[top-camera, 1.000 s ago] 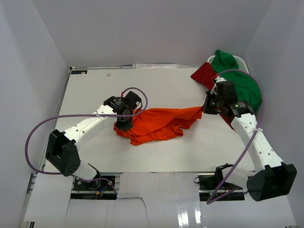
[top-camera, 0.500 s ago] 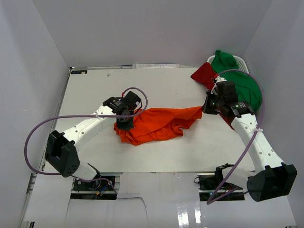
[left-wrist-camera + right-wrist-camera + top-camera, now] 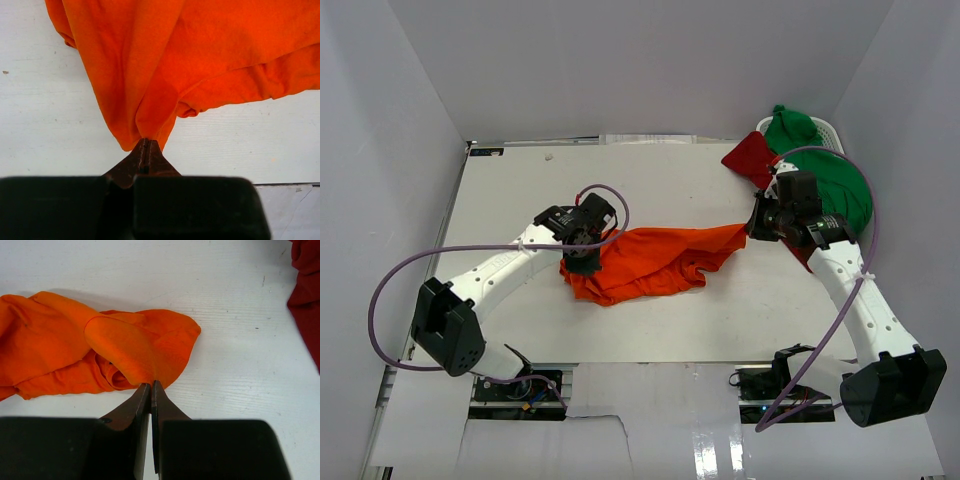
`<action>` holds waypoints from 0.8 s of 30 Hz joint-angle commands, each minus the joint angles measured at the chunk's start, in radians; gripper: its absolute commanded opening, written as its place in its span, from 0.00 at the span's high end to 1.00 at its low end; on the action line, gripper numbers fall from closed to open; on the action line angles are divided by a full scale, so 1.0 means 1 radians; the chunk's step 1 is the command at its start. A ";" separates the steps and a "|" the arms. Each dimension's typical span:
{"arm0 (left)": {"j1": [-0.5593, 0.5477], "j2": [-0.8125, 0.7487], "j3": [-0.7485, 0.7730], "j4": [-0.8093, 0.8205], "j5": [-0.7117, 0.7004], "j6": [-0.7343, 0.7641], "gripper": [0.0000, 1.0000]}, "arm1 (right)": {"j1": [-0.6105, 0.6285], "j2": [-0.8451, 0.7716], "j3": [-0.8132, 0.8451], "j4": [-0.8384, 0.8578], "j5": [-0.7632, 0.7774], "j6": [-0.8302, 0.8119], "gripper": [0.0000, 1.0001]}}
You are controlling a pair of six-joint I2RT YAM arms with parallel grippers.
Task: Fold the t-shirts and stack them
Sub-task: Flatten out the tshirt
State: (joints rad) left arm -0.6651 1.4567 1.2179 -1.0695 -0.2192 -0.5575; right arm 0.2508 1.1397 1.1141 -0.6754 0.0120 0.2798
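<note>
The orange t-shirt (image 3: 655,262) lies crumpled and stretched across the middle of the white table. My left gripper (image 3: 583,262) is shut on its left end; the cloth (image 3: 165,65) fans out from the closed tips (image 3: 145,142). My right gripper (image 3: 752,230) is shut on its right end, pinching a fold (image 3: 135,347) at the tips (image 3: 151,385). The dark red t-shirt (image 3: 750,157) and the green t-shirt (image 3: 820,170) lie heaped at the back right; a dark red edge (image 3: 305,300) shows in the right wrist view.
A white basket (image 3: 825,130) sits under the green and red shirts at the back right corner. White walls close in the table (image 3: 520,200) on three sides. Purple cables loop off both arms.
The left gripper has closed slightly, without visibly moving. The right arm has not visibly moved.
</note>
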 commanded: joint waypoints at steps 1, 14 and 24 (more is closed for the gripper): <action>-0.002 -0.073 -0.012 0.009 0.023 -0.005 1.00 | 0.002 -0.023 0.006 0.014 -0.001 -0.013 0.92; 0.021 -0.188 0.305 -0.040 -0.046 0.002 1.00 | 0.004 -0.026 0.327 -0.108 -0.079 -0.059 0.92; 0.021 -0.366 0.428 -0.038 -0.135 0.031 1.00 | 0.007 -0.104 0.739 -0.308 -0.168 -0.074 0.92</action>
State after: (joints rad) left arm -0.6491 1.0904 1.6283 -1.0721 -0.3233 -0.5468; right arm 0.2558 1.0401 1.7905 -0.8932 -0.1276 0.2260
